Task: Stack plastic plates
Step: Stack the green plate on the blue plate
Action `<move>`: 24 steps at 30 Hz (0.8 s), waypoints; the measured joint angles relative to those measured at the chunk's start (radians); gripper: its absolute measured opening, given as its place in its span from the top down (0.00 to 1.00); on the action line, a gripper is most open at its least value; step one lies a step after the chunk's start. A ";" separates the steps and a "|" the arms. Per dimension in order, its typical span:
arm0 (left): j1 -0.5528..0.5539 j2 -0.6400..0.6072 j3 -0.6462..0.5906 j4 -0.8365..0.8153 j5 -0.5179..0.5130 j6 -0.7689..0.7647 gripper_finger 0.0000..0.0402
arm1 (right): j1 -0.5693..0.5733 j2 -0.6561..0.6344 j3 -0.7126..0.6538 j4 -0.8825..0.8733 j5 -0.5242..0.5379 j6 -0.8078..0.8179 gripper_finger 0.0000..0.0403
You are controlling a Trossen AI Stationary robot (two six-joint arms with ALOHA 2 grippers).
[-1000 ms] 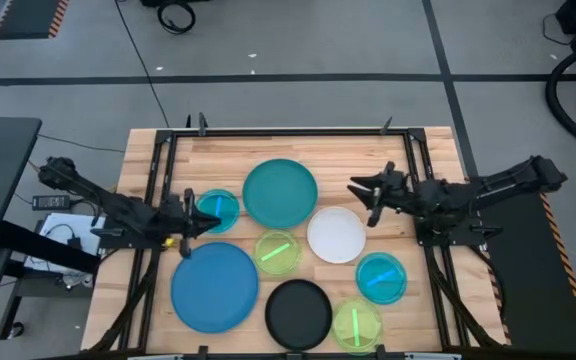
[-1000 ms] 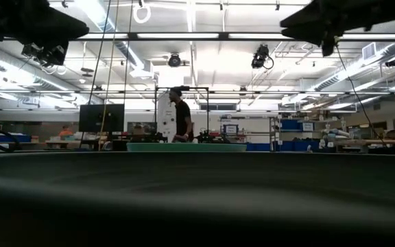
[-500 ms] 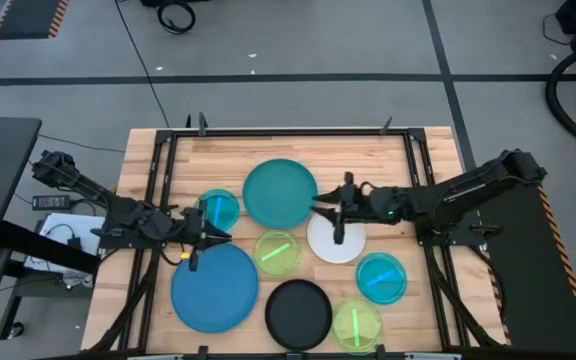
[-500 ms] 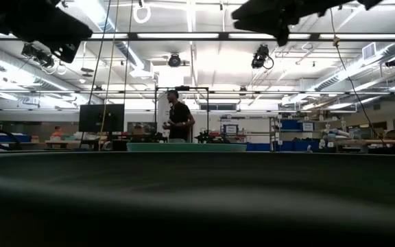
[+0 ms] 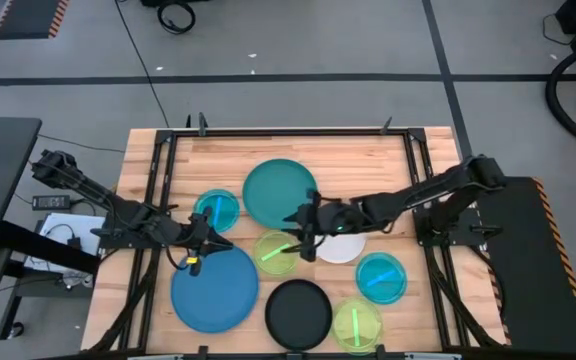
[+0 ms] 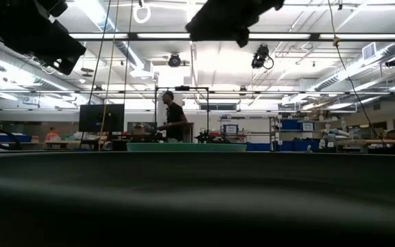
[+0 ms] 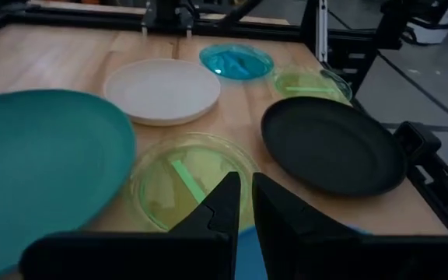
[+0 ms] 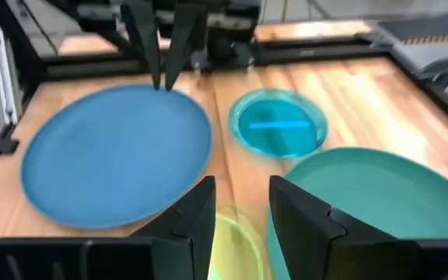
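Observation:
Eight plates lie flat on the wooden table: large teal (image 5: pixel 280 193) and blue (image 5: pixel 214 287), white (image 5: pixel 343 247), black (image 5: pixel 298 314), two small cyan (image 5: pixel 216 208) (image 5: pixel 381 277), two lime-green (image 5: pixel 276 252) (image 5: pixel 357 324). My left gripper (image 5: pixel 200 250) is shut, its tips above the blue plate's far rim (image 8: pixel 162 87). My right gripper (image 5: pixel 305 232) is open and hovers between the teal plate, the white plate and the nearer-centre lime plate (image 8: pixel 232 241), covering part of the white one. My left gripper's shut fingertips (image 8: pixel 162 82) point mostly level, well above the blue plate's rim on its far side. They do not touch it. My right gripper touches nothing.
A dark metal frame (image 5: pixel 288 131) borders the table on its far, left and right sides. The plates lie close together mid-table; bare wood (image 5: pixel 418 165) shows at the far corners. In the low view the black plate's rim (image 6: pixel 197 199) fills the foreground, and a person stands far behind.
My right gripper has swept toward the table's left and slightly nearer, from beside the white plate's far edge to over the gap between teal, lime and white plates. My left gripper has crept toward the right and the near edge, to above the blue plate's rim. No plate has moved.

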 joint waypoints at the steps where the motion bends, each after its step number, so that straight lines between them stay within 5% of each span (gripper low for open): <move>1: 0.000 0.004 0.000 -0.003 0.000 -0.012 0.89 | 0.000 0.018 0.026 -0.035 -0.006 0.007 0.67; 7: 0.000 0.013 0.000 -0.014 0.000 -0.052 0.84 | 0.003 0.121 0.157 -0.193 -0.092 0.048 0.67; 17: 0.008 0.012 0.000 -0.057 0.014 -0.008 0.66 | 0.021 0.247 0.214 -0.290 -0.395 0.196 0.67; 24: 0.069 0.012 0.000 -0.051 0.014 0.047 0.66 | 0.062 0.276 0.214 -0.336 -0.364 0.323 0.67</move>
